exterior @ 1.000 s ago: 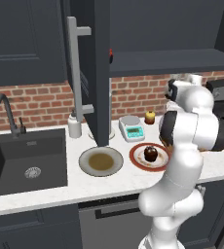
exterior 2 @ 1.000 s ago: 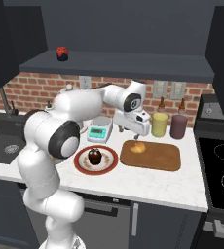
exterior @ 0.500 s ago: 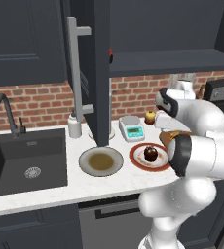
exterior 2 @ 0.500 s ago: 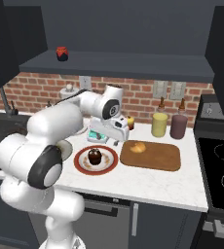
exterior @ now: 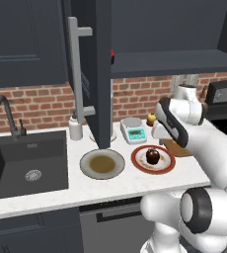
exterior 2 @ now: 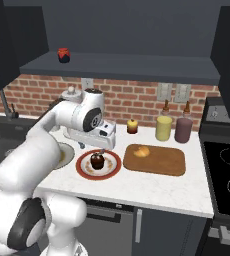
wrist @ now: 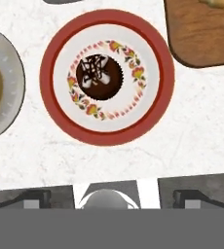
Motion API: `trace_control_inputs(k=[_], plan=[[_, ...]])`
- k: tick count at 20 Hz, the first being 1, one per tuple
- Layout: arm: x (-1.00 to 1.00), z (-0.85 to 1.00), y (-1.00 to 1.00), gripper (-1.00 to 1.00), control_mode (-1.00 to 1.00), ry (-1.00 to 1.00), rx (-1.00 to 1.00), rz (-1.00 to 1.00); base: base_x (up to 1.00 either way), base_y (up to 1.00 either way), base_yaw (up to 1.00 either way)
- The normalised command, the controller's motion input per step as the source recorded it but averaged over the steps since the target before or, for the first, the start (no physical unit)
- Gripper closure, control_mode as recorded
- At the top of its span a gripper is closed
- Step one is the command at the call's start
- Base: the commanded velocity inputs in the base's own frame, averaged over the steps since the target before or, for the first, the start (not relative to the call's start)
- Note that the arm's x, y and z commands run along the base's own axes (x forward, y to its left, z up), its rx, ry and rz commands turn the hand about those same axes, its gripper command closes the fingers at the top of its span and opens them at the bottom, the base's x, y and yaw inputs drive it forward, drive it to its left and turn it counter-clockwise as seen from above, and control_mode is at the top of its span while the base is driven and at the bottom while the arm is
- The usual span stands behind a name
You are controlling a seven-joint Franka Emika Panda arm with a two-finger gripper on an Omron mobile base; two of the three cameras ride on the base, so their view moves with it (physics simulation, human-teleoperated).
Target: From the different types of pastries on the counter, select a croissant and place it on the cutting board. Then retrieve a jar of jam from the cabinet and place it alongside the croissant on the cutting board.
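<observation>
in the hand view the cutting board (wrist: 205, 30) is cut off by the top and right edges, and the croissant (wrist: 216, 3) shows just a sliver. the robot arm hides most of the board in the left base view. the hand's fingers cannot be made out.

From behind-left and behind-right we look forward and down over the counter (exterior: 46, 197); both views share the red-rimmed plate (exterior 2: 82, 167). Our hand camera looks straight down, close; cutting board (wrist: 201, 34) at 2 o'clock.
</observation>
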Motion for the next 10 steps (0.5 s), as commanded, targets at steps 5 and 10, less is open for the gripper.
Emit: trace_control_inputs(k=[5, 10], plan=[[-0.61, 0.56, 0.13, -1.00, -1.00, -0.12, 0.00, 0.09, 0.00, 0.00, 0.00], [-0.52, 0.86, 0.11, -1.00, -1.00, -0.18, 0.00, 0.08, 0.00, 0.00, 0.00]])
